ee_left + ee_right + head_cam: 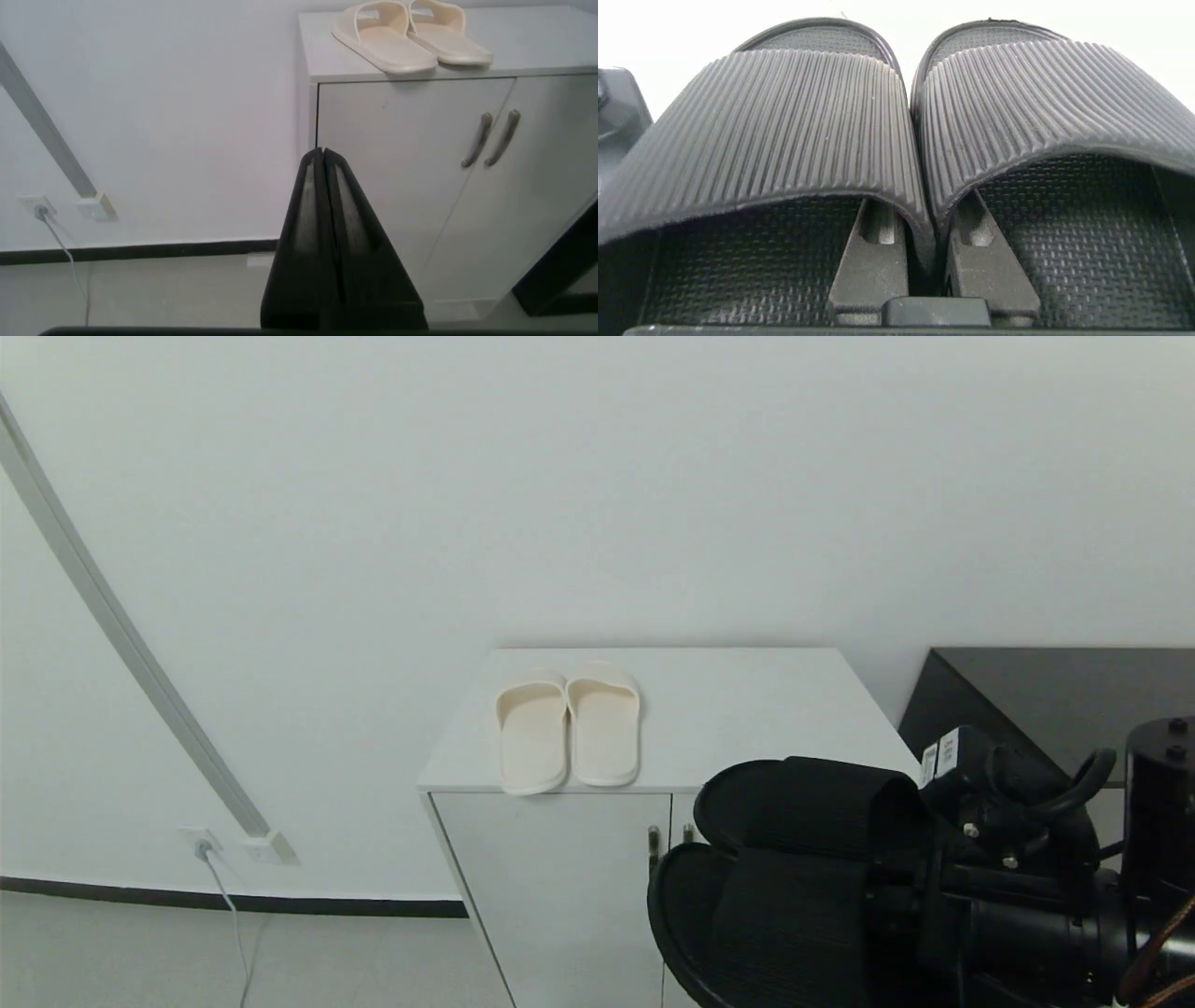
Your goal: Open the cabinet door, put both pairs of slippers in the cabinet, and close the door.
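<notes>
— So, where is the dark pair?

— The black slippers (906, 121) are off the floor, in the right gripper (923, 233). In the head view they sit low on the right, overlapping the front right corner of the cabinet (747, 709).

— How does it grip them?

— One finger goes under each strap, and the two fingers (868, 261) pinch the inner walls of the pair together. The slippers lie side by side, their straps touching.

— And the other pair?

— The cream slippers (568, 728) rest on the cabinet top, towards its left front. They are side by side and touching, one end of each at the front edge.

— Is the cabinet open?

— No. Both doors (402, 159) are flush and closed, with the two handles (491, 140) upright, just beside each other at the middle seam.

— The left gripper (322, 163)?

— Its fingers are pressed flat against each other with nothing between them. It hangs clear of the cabinet, on the left door's side and below the level of the top.

— Anything else nearby?

— A wall socket (201, 843) with a cable (229, 915) running down, left of the cabinet, and a dark table (1074, 681) to the cabinet's right.
</notes>
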